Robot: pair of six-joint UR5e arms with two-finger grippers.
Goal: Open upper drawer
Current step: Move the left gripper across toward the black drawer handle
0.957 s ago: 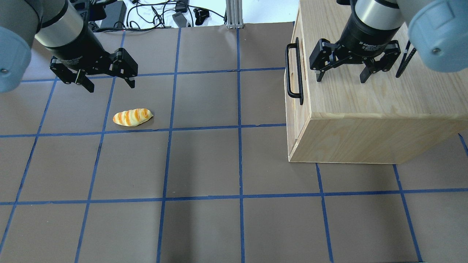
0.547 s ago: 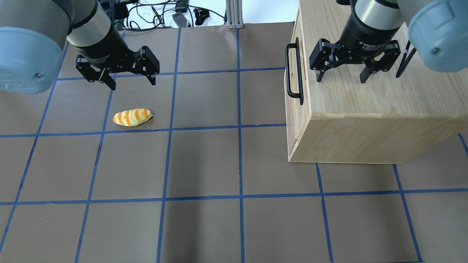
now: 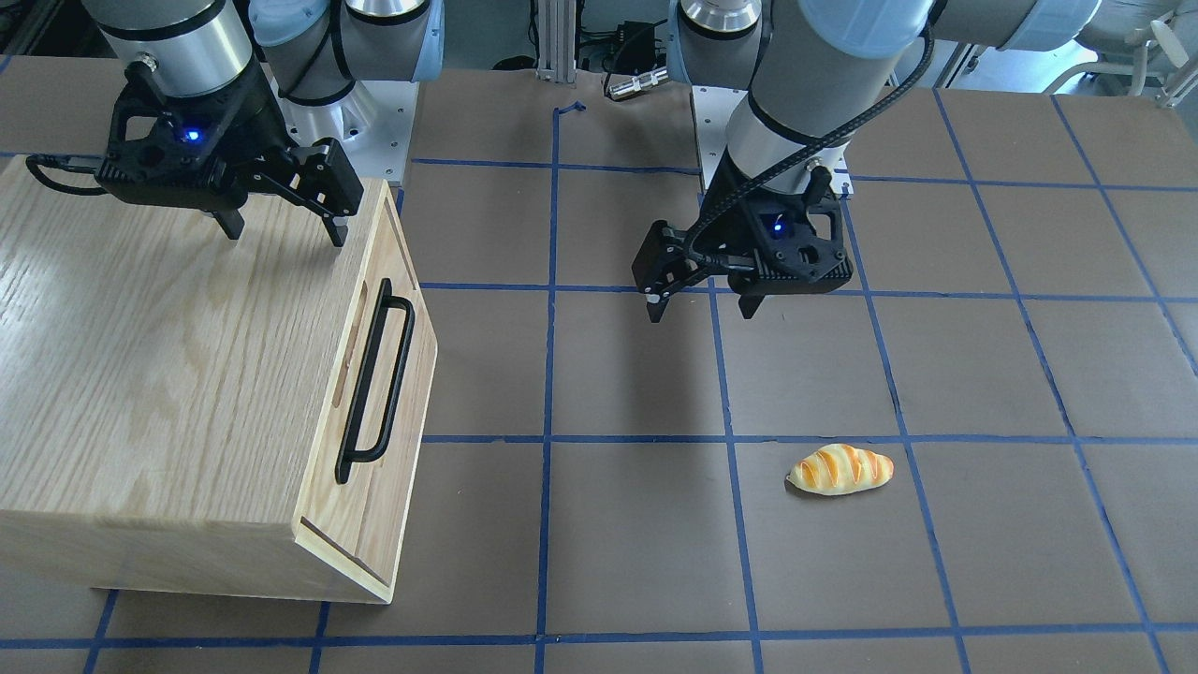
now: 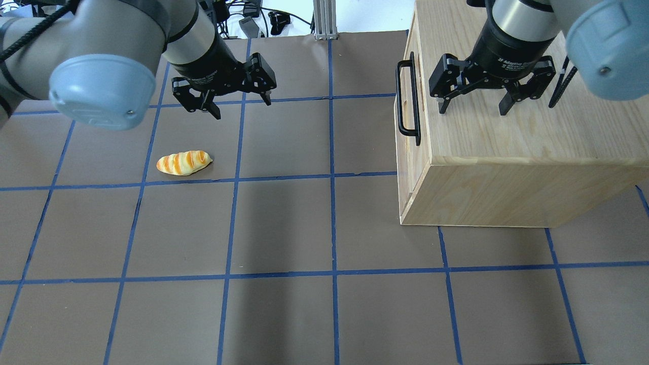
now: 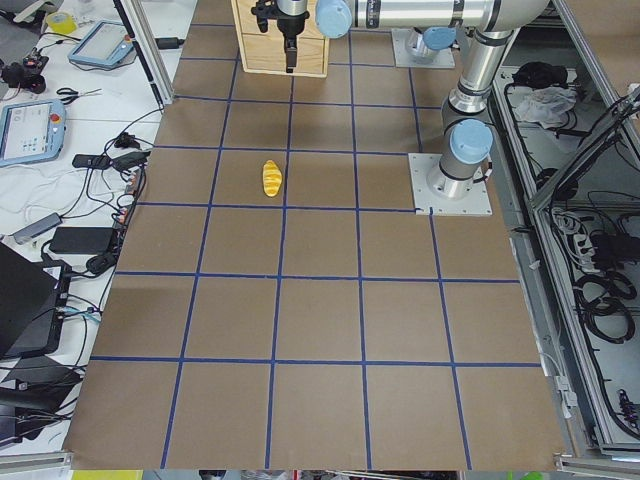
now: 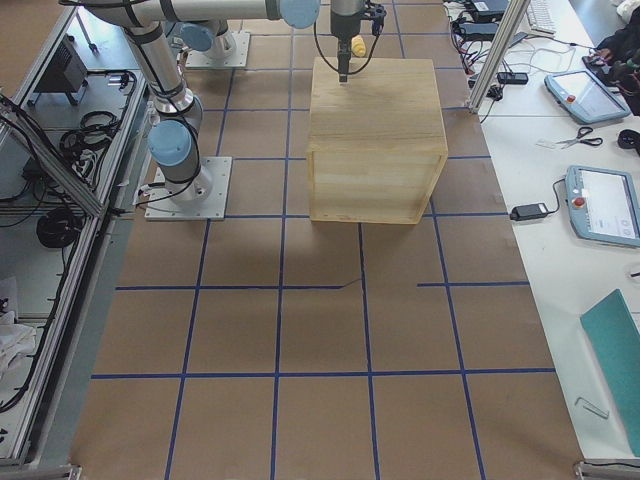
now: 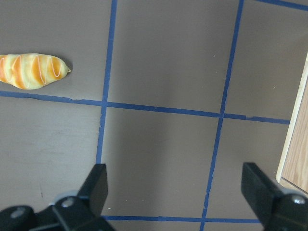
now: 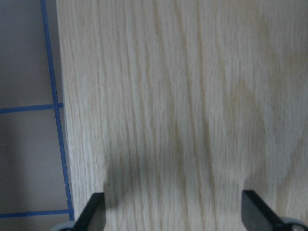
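The light-oak cabinet (image 4: 507,147) stands at the table's right side. The upper drawer (image 3: 412,360) has a black bar handle (image 4: 408,99) and an oval slot (image 3: 350,332). It faces the table's middle and sits flush with the cabinet. My left gripper (image 4: 242,107) is open and empty, hovering over the table well to the left of the handle. It also shows in the front view (image 3: 700,314). My right gripper (image 4: 472,110) is open and empty just above the cabinet top, behind the drawer front. It also shows in the front view (image 3: 284,234).
A toy bread loaf (image 4: 183,162) lies on the brown mat, below and left of the left gripper. It also shows in the left wrist view (image 7: 31,70). The cabinet's edge (image 7: 296,144) shows at that view's right. Cables lie beyond the mat's far edge (image 4: 223,20).
My left arm has swung to the right across the mat, toward the cabinet, its gripper still open. The right arm and the drawer have not moved.
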